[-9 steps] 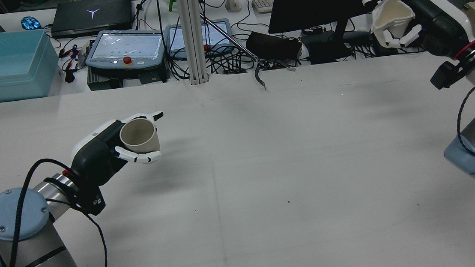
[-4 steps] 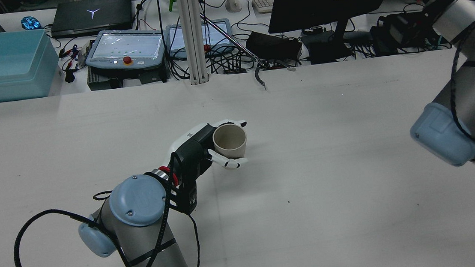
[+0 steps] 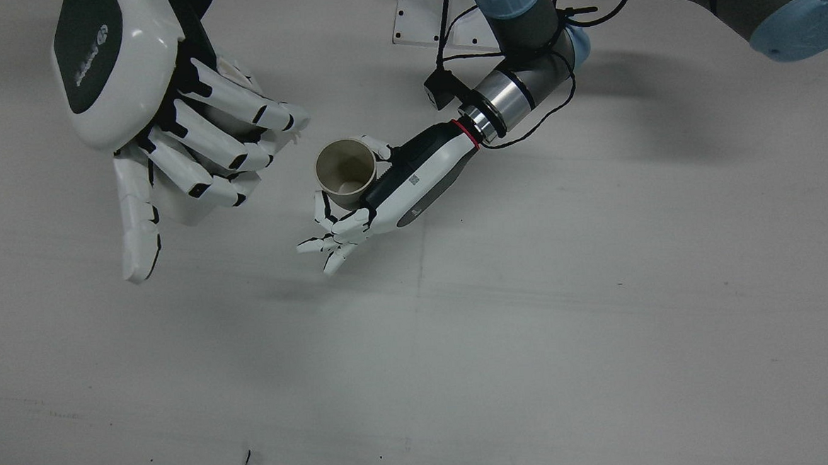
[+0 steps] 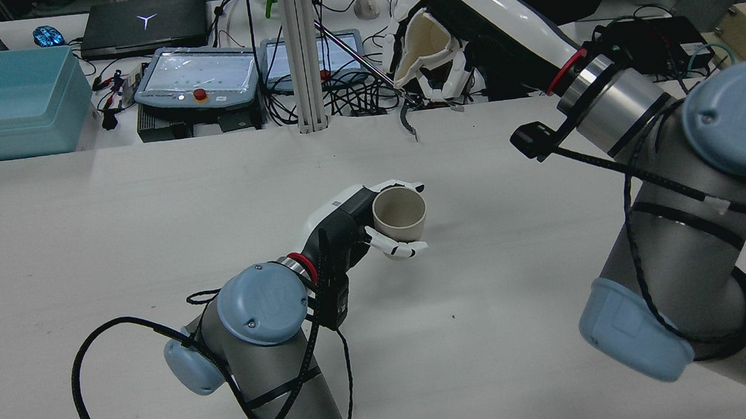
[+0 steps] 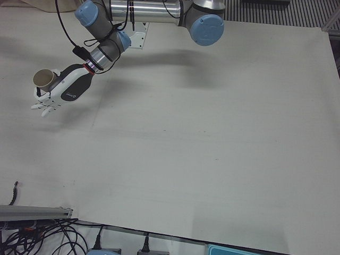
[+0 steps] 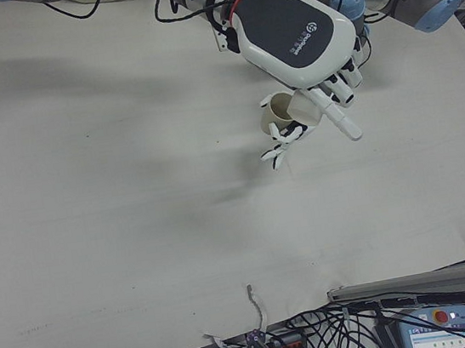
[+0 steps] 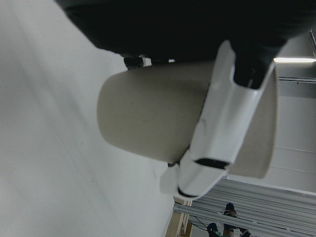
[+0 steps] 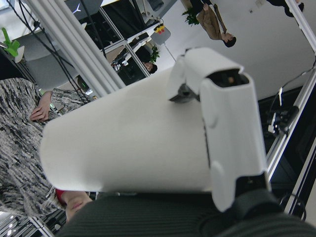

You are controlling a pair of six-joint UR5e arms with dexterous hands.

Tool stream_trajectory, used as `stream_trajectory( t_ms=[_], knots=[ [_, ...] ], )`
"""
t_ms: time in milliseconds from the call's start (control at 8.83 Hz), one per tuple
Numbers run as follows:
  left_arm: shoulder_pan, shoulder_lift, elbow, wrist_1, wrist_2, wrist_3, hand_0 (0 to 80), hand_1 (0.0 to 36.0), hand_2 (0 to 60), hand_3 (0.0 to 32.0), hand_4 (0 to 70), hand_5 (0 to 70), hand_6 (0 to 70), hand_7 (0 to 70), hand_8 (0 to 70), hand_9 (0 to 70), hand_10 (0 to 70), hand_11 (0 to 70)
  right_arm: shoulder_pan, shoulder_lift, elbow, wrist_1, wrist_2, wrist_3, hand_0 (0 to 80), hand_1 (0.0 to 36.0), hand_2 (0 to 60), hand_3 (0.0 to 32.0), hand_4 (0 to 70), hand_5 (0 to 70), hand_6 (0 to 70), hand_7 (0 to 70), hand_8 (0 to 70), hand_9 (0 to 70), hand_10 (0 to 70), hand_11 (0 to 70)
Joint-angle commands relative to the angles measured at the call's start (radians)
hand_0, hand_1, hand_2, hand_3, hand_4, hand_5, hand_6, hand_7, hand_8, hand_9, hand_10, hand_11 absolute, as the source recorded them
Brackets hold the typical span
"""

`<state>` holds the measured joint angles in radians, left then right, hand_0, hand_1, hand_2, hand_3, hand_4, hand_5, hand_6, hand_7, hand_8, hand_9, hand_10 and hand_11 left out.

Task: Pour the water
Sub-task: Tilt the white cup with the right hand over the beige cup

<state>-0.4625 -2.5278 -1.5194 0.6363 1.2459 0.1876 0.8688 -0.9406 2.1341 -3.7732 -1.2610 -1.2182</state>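
Observation:
My left hand is shut on an upright beige cup and holds it low over the middle of the table. The cup looks empty in the front view. My right hand is shut on a white cup, held high and tilted, mouth facing left and down, beyond and slightly right of the beige cup. In the front view the right hand is left of the beige cup, not over it. The left hand view shows the beige cup under one finger. The right hand view shows the white cup.
The white table stretches around the hands. Behind its far edge stand a teal bin, two teach pendants, a metal post and tangled cables.
My left hand carried the beige cup rightward to the table's middle. My right hand swung the white cup from the far right to the left and tilted it near the beige cup.

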Motion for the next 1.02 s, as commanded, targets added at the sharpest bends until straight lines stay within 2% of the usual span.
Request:
stream_trajectory(
  t_ms=[0,226,453,566,679,792,906],
  knots=[
    [-0.031,-0.008,-0.014,0.002,0.001,-0.013,80.0,36.0,60.0,0.0,25.7,70.0,14.7,12.9,2.6,1.1,3.6,9.8,-0.131,-0.027,0.02,-0.071,0.054,-0.186,80.0,36.0,60.0,0.0,66.7,22.3,64.1,70.0,34.3,47.8,0.0,0.0],
    [-0.038,-0.006,-0.042,0.009,0.001,-0.013,80.0,36.0,60.0,0.0,25.2,70.0,14.4,12.6,2.4,1.1,3.4,9.5,-0.172,-0.075,0.009,-0.069,0.145,-0.237,80.0,36.0,60.0,0.0,62.9,22.3,62.4,70.0,34.3,47.5,0.0,0.0],
    [-0.044,-0.005,-0.07,0.014,0.001,-0.014,80.0,36.0,60.0,0.0,25.2,70.0,14.0,12.4,2.5,1.0,3.6,9.9,-0.172,-0.072,-0.002,-0.066,0.153,-0.244,80.0,36.0,60.0,0.0,52.8,22.5,58.4,70.0,33.7,46.1,0.0,0.0],
    [-0.053,0.003,-0.082,0.016,0.003,-0.014,80.0,36.0,60.0,0.0,25.1,70.0,14.0,12.4,2.5,1.0,3.7,9.9,-0.172,-0.066,0.003,-0.06,0.155,-0.241,80.0,36.0,60.0,0.0,51.7,22.6,58.1,70.0,33.8,46.1,0.0,0.0],
    [-0.065,0.021,-0.082,0.01,0.003,-0.016,80.0,36.0,60.0,0.0,25.1,70.0,13.9,12.3,2.5,1.0,3.7,10.0,-0.165,-0.072,0.045,-0.057,0.156,-0.18,80.0,36.0,60.0,0.0,50.4,22.8,57.9,70.0,34.3,46.6,0.0,0.0],
    [-0.062,0.091,-0.084,-0.029,0.001,-0.048,80.0,36.0,60.0,0.0,25.2,70.0,14.1,12.4,2.7,1.0,4.0,10.3,-0.124,-0.084,0.059,-0.045,0.155,-0.033,80.0,36.0,60.0,0.0,46.4,23.0,57.0,70.0,34.4,46.5,0.0,0.0],
    [-0.068,0.143,-0.102,-0.049,0.0,-0.068,80.0,36.0,60.0,0.0,25.1,70.0,13.9,12.1,2.8,1.0,4.2,10.7,-0.052,-0.148,0.058,0.043,0.155,0.149,80.0,36.0,60.0,0.0,41.0,23.6,57.0,70.0,35.8,47.9,0.0,1.8]
  ],
)
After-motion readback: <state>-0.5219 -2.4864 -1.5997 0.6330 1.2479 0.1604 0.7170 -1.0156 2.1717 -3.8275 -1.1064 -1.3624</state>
